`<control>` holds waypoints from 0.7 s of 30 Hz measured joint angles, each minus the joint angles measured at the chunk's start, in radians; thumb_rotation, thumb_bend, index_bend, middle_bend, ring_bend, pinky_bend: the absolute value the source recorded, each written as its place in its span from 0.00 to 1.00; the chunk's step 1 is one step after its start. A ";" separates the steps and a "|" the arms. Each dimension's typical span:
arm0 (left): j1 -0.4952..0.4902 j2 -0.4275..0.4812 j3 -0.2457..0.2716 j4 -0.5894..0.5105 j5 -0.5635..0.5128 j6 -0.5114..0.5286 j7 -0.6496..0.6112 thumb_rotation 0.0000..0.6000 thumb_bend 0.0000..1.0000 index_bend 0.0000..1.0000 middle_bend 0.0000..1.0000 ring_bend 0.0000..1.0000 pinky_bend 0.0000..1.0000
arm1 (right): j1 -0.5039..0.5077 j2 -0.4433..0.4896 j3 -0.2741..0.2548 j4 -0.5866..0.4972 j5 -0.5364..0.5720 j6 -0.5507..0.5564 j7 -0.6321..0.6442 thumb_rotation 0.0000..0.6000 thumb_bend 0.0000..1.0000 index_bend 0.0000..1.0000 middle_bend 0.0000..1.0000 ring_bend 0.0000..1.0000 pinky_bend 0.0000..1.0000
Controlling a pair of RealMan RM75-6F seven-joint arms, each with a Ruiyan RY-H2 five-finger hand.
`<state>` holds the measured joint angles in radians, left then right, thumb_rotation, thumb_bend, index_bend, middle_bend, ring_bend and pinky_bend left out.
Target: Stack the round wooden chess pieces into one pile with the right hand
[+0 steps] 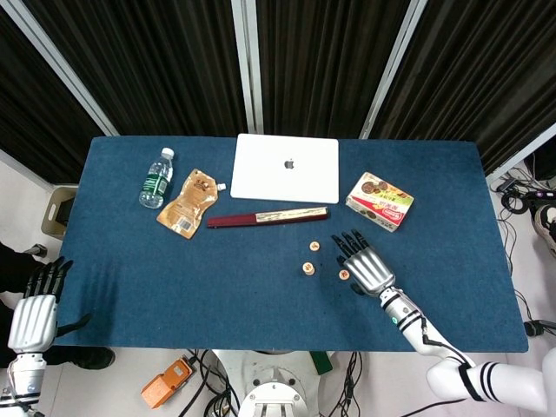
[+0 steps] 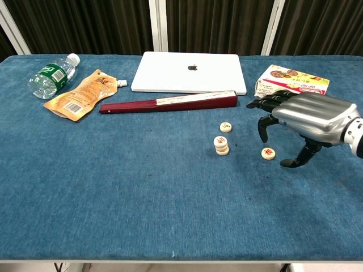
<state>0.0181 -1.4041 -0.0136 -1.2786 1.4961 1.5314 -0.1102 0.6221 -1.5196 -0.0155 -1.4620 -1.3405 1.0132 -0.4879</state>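
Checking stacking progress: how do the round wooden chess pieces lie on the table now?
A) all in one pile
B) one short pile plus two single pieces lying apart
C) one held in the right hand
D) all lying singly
B: the chest view shows a short pile, one single piece behind it and another beside the empty right hand.
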 measured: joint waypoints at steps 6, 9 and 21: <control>0.004 0.003 0.002 -0.002 -0.005 0.000 0.001 1.00 0.05 0.09 0.01 0.00 0.00 | 0.010 -0.020 0.014 0.031 0.000 -0.029 0.020 1.00 0.46 0.51 0.08 0.00 0.06; 0.004 0.003 0.002 -0.002 -0.005 -0.001 0.002 1.00 0.05 0.09 0.01 0.00 0.00 | 0.012 -0.025 0.015 0.036 0.000 -0.039 0.020 1.00 0.46 0.52 0.08 0.00 0.06; 0.002 0.001 0.001 0.001 -0.008 -0.008 0.001 1.00 0.05 0.09 0.01 0.00 0.00 | 0.016 -0.035 0.021 0.048 0.008 -0.065 0.014 1.00 0.46 0.52 0.08 0.00 0.06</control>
<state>0.0196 -1.4027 -0.0129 -1.2773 1.4880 1.5238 -0.1091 0.6377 -1.5545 0.0058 -1.4141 -1.3322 0.9484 -0.4744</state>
